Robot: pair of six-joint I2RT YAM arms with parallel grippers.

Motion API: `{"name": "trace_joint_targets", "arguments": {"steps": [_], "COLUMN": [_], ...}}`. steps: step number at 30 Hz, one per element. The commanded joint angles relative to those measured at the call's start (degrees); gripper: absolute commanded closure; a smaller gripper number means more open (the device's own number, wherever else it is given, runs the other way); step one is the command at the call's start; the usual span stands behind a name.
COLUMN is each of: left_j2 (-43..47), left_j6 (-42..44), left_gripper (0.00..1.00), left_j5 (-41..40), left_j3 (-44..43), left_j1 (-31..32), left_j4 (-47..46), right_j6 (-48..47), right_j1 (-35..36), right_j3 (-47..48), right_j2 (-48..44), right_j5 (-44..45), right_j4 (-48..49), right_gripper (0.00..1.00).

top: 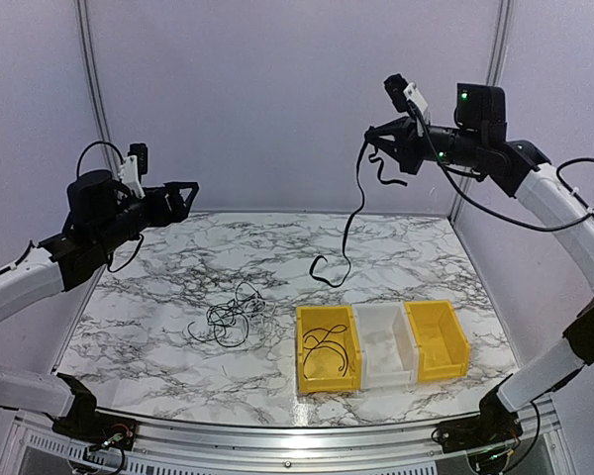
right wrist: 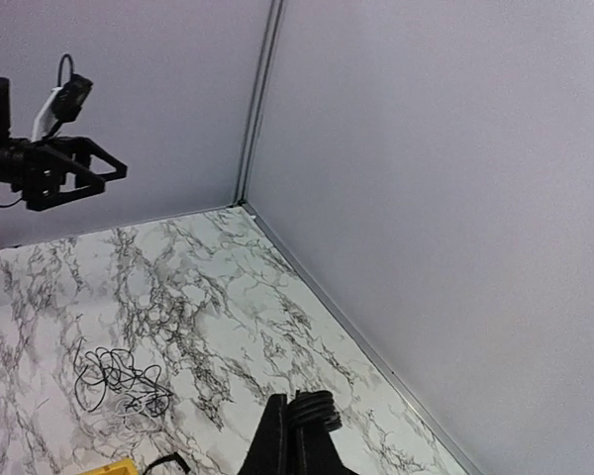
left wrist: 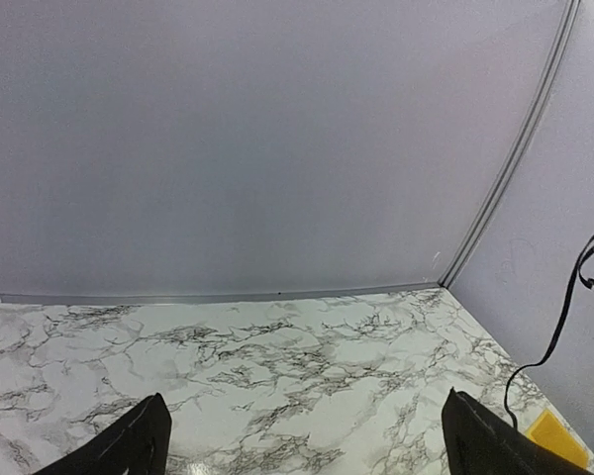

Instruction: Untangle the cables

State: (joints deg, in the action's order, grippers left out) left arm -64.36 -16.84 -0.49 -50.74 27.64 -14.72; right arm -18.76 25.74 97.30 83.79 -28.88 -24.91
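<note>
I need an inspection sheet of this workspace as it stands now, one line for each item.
Surface: marble-patterned table, nothing spilled.
Job's things: tangle of thin cables on the table; black cable hanging from right pincer; coiled cable inside left yellow bin.
Clutter: white bin and right yellow bin, nothing seen inside.
Pincers: left pincer open, holding nothing; right pincer shut on black cable.
Cables: arm wires hang loose along both arms.
Surroundings: plain pale walls.

White marble-look counter (top: 158, 282), three small bins touching in a row near the front: left yellow bin (top: 327, 385), whitish bin (top: 387, 373) in the middle, right yellow bin (top: 444, 367). Plain pale walls (top: 277, 99) behind.
</note>
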Motion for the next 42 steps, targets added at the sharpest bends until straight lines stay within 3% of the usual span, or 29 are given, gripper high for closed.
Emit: {"name": "trace_joint_targets", "arguments": {"steps": [1, 10, 30, 42], "left_j2": [-1.7, -2.34, -4.87, -5.25], "left_j6": [-2.76, -4.24, -5.41, -5.87], "left_gripper": [0.01, 0.01, 0.01, 0.01], "left_j5": [-4.04, -6.28, -4.19, -3.66], "left_j3": [-1.58, -0.91, -1.09, 0.46], "left_j1": [-0.3, -0.47, -0.57, -0.74], "left_j4": [0.21, 0.31, 0.22, 0.35], "right_j6": [-4.81, -4.88, -1.12, -3.6], "right_j1": [5.5, 10.85, 12.78, 13.71], "right_j3": [-0.49, 2.08, 8.57, -3.47], "right_j2": [-2.52, -4.51, -4.48, -8.13], "right_j5": [-2.16, -3.11, -7.69, -8.96], "right_j4": [-3.12, -7.76, -12.3, -13.06], "right_gripper": [1.0, 1.0, 1.0, 1.0]}}
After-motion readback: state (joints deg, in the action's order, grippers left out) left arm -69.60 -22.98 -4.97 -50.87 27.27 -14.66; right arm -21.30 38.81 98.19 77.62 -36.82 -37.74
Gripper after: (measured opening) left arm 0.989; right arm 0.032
